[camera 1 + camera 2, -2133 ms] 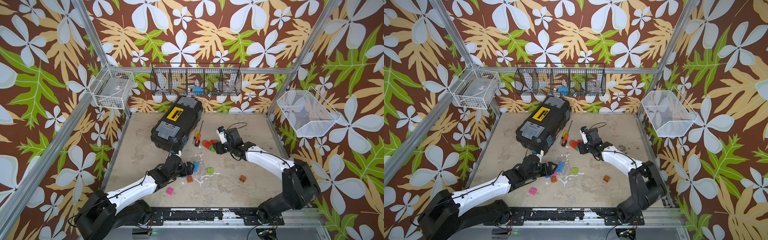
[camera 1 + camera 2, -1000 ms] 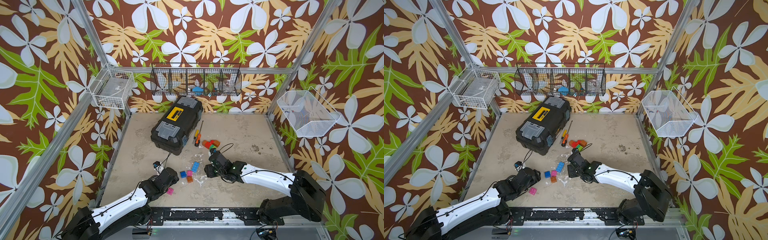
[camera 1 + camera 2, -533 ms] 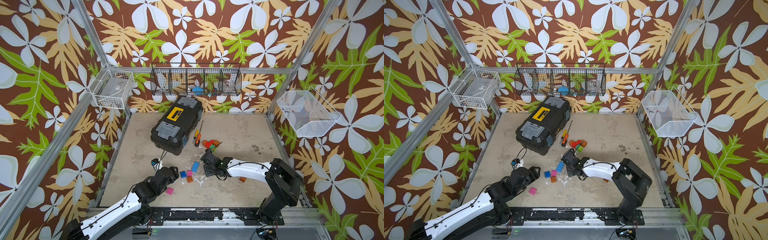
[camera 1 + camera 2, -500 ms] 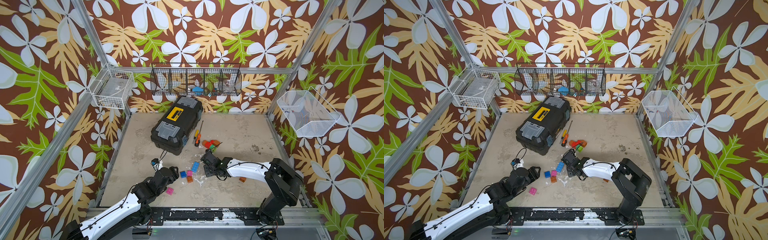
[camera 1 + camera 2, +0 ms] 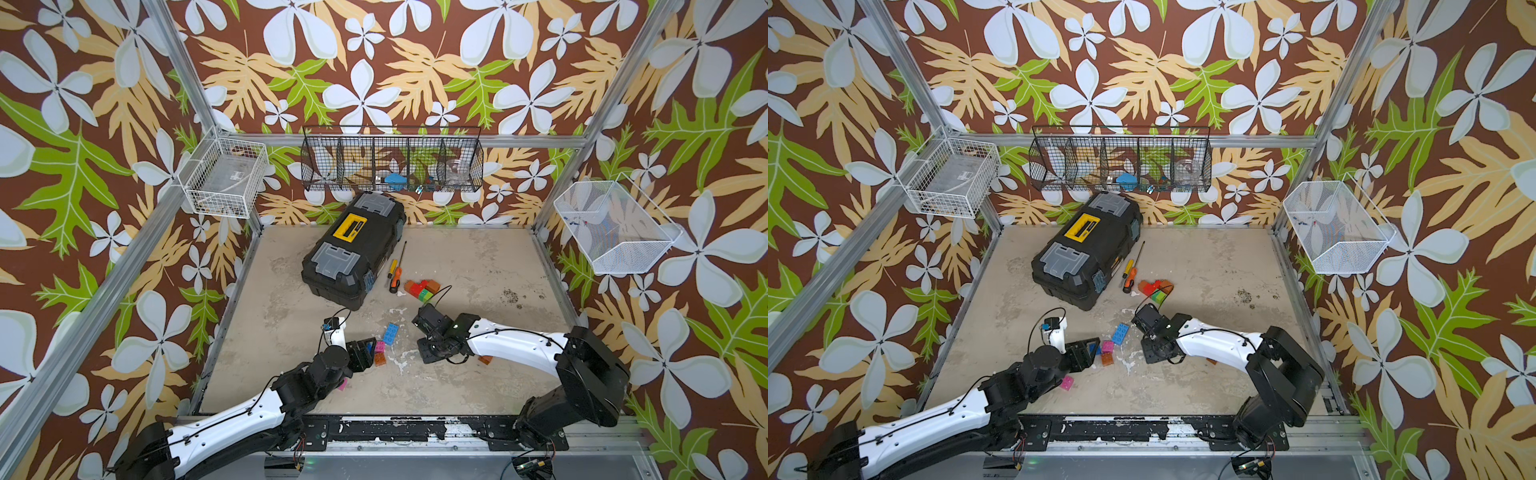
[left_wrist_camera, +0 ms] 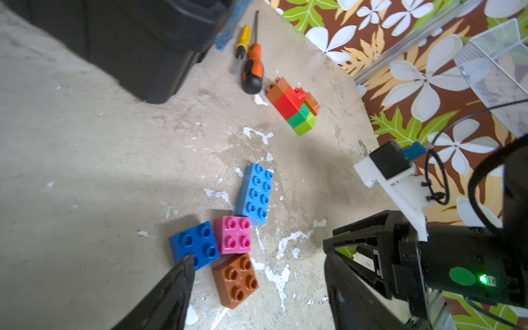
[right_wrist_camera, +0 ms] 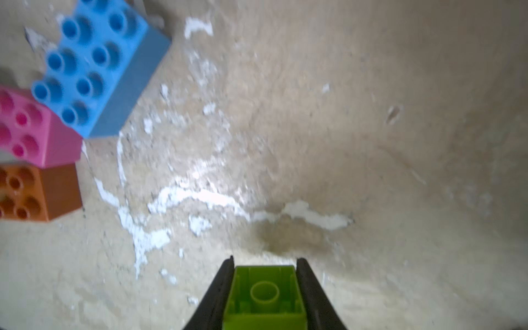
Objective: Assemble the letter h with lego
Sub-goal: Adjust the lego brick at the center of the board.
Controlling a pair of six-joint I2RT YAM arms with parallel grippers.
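My right gripper (image 7: pixel 264 264) is shut on a lime lego brick (image 7: pixel 264 297), held hollow side toward the camera just above the floor; in a top view this gripper (image 5: pixel 430 353) sits mid-floor. My left gripper (image 6: pixel 257 254) stands open over a dark blue brick (image 6: pixel 194 245), a pink brick (image 6: pixel 233 234) and an orange-brown brick (image 6: pixel 235 280), which touch each other. A long light-blue brick (image 6: pixel 255 194) lies beside the pink one. A red, orange and green clump (image 6: pixel 294 110) lies further back. The letter h is not in view.
A black toolbox (image 5: pixel 353 249) and two screwdrivers (image 5: pixel 395 278) lie at the back left. A second pink brick (image 5: pixel 343 384) lies by my left arm, an orange one (image 5: pixel 484 359) behind my right arm. Wire baskets (image 5: pixel 390 166) hang on the walls.
My right gripper has closed on the lime brick. My left arm is still at the blue, pink and orange group.
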